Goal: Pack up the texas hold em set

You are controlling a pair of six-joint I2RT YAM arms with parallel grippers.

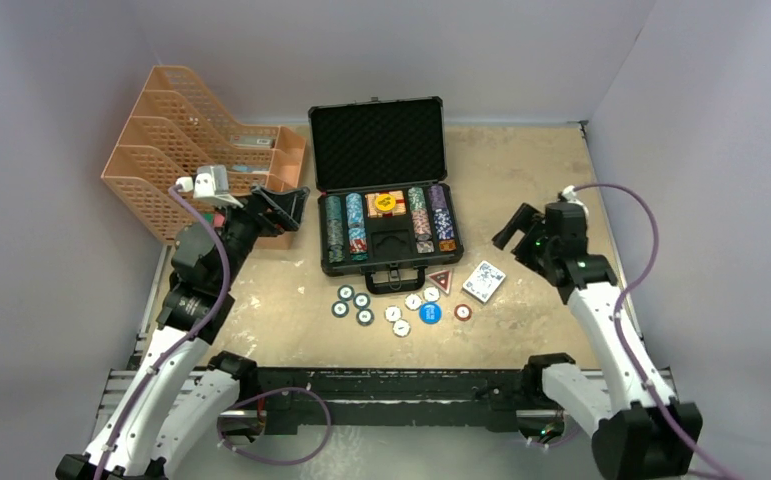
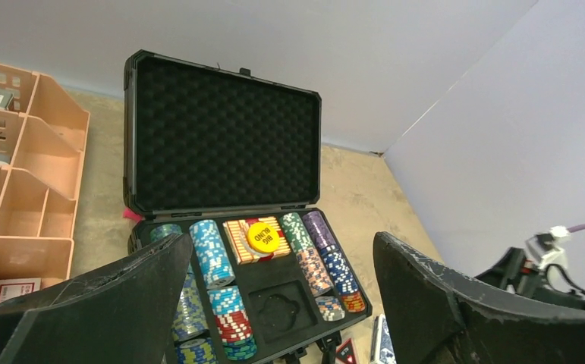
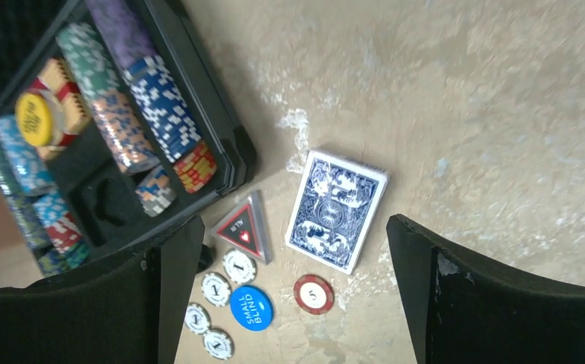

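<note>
Step in hand looks like the first pickup of loose pieces; nothing is gripped yet.

Layout: the case [image 1: 377, 146] is open mid-table with the lid upright. The chip rows are mostly full and one middle pocket [image 1: 393, 245] is empty. Loose chips [image 1: 353, 303] lie in front of the case, then the blue chip [image 1: 430, 313], the triangle marker [image 1: 442, 280] and the red chip [image 1: 462, 311]. The card deck [image 3: 338, 208] lies flat, front-right of the case and clear of it.

How I'd do it:
- Take the deck with the right claw [image 3: 295, 227], which is already near it.
- Grip across the deck's short width and centre on it. The marker is just beside its left edge, so keep that finger from clipping it.
- Go low enough to catch the full stack, or the cards may fan.
- Chips lie flat and thin: take them one at a time from straight above.
- Keep the left arm out of the case while the right one delivers.

Poses:
- Left claw [image 2: 283, 250]: fully open and empty. It sits between the orange organiser [image 1: 191, 150] and the case's left edge, tilted forward towards the lid.
- Right claw: fully open and empty. It hangs above the table [image 1: 521, 170] right of the case, pointing down and left so the deck sits between its fingers in its own camera.
</note>
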